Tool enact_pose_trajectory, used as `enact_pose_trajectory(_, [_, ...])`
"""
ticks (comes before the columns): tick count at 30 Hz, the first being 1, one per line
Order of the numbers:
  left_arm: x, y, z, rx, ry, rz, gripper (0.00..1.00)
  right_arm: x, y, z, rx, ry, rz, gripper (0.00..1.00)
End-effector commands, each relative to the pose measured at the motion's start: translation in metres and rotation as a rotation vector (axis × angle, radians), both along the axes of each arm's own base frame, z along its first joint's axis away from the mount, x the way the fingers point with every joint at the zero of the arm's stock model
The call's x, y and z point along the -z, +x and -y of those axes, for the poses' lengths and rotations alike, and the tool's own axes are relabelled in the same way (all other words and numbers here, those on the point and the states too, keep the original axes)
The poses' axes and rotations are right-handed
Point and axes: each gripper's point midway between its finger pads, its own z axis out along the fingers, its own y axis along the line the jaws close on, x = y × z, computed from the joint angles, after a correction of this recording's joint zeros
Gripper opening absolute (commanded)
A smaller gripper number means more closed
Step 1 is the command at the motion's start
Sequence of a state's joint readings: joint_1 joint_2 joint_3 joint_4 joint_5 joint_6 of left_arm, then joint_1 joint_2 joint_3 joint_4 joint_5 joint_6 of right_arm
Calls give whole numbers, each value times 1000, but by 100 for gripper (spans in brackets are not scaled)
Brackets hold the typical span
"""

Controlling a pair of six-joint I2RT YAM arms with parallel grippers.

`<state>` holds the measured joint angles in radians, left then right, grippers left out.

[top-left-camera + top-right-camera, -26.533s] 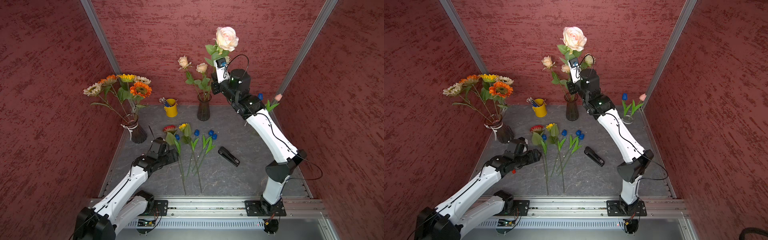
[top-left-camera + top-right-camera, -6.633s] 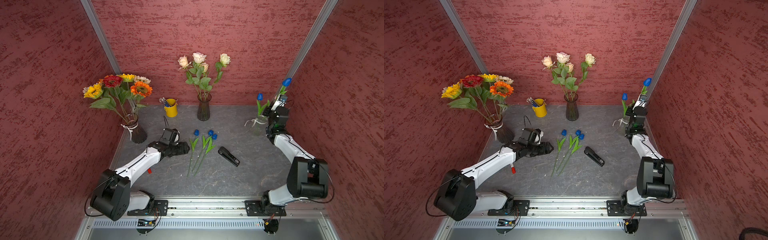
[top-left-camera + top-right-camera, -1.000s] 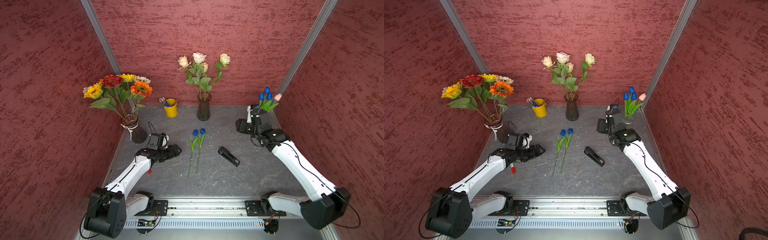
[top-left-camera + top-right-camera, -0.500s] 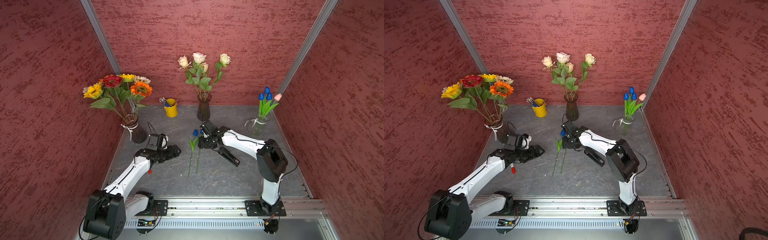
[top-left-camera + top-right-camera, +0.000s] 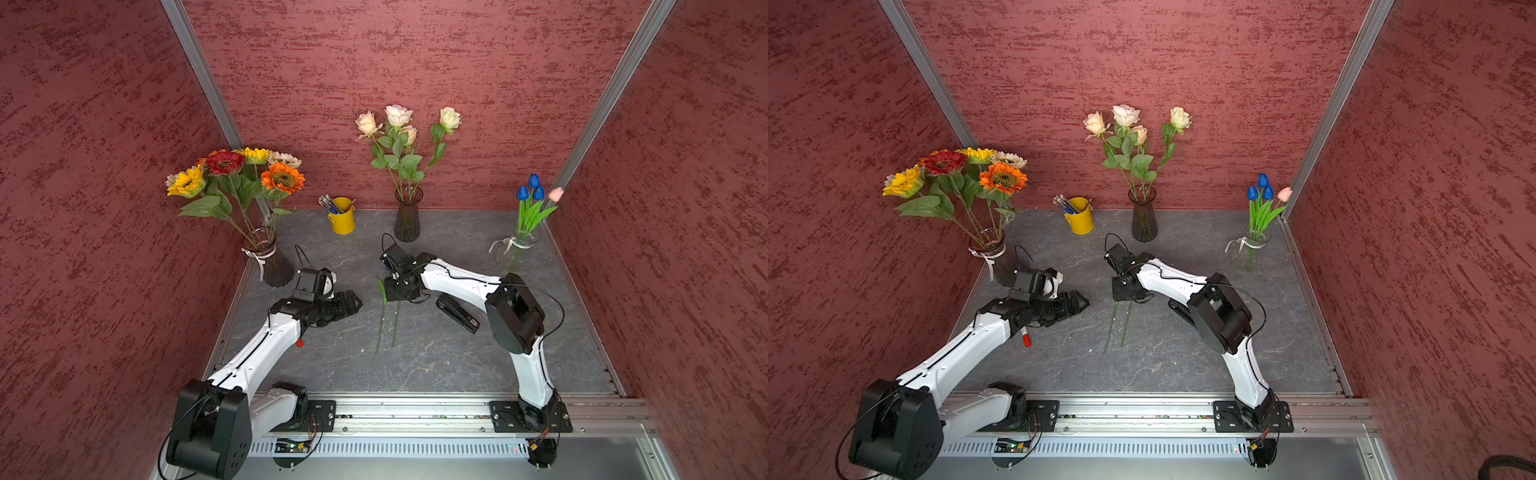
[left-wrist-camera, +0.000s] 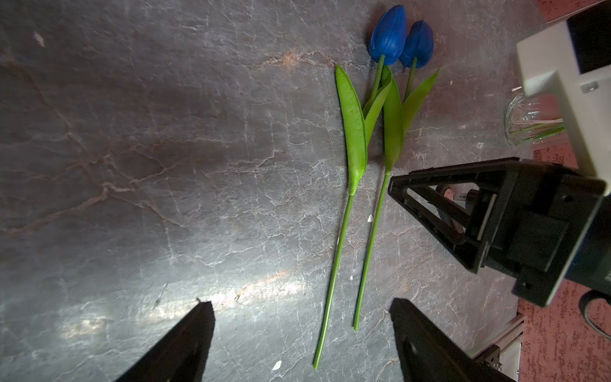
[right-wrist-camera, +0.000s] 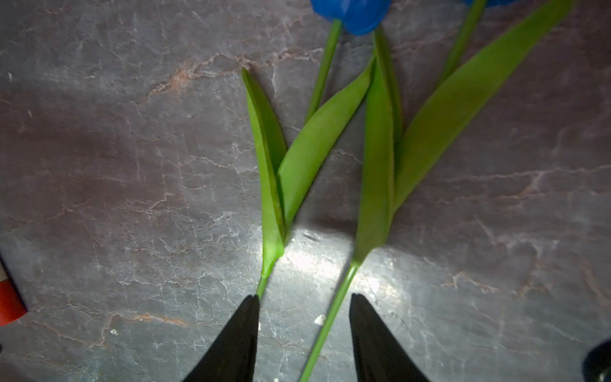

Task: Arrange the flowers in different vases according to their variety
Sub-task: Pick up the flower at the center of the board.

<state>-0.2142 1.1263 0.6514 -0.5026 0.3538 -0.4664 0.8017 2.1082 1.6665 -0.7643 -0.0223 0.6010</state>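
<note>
Here, one tulip stem [image 7: 331, 316] between the right fingers [image 7: 238, 344].

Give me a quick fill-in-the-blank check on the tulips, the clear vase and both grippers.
___ loose blue tulips lie flat on the table. The right gripper has its jaws apart on either side of one tulip's ___. The clear vase holds three blue blooms and one ___ bloom. The left gripper is open and holds ___.
Missing words: two; stem; pink; nothing.
</note>
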Motion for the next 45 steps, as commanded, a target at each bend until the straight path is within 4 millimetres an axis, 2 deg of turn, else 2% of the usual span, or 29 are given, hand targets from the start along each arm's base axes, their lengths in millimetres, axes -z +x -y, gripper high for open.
enact_pose_trajectory(1, [1, -1, -4, -3, 12, 8, 88, 8, 2, 16, 7, -120, 17, 49])
enact_pose_trajectory(11, [3, -1, -5, -2, 13, 5, 88, 29, -5, 23, 10, -169, -24, 50])
enact_pose_trajectory(20, [4, -2, -5, -3, 16, 2, 88, 46, -9, 23, -8, -190, -68, 42])
enact_pose_trajectory(26, [3, -2, -6, -4, 15, 2, 88, 53, -11, 29, -12, -227, -77, 31])
enact_pose_trajectory(32, [2, -1, -6, -5, 14, 6, 88, 46, -11, 32, -23, -241, -66, 6])
enact_pose_trajectory(34, [1, -1, -6, -6, 14, 7, 88, 39, -10, 32, -19, -229, -53, 0])
enact_pose_trajectory(38, [-1, -1, -6, -7, 17, 6, 88, 10, -6, 36, 3, -178, -7, 0])
enact_pose_trajectory(41, [-2, -2, -7, -8, 19, 9, 88, -26, 0, 52, 39, -145, 51, 0])
enact_pose_trajectory(45, [-2, -3, -7, -11, 18, 10, 88, -91, 9, 88, 97, -78, 173, 0])
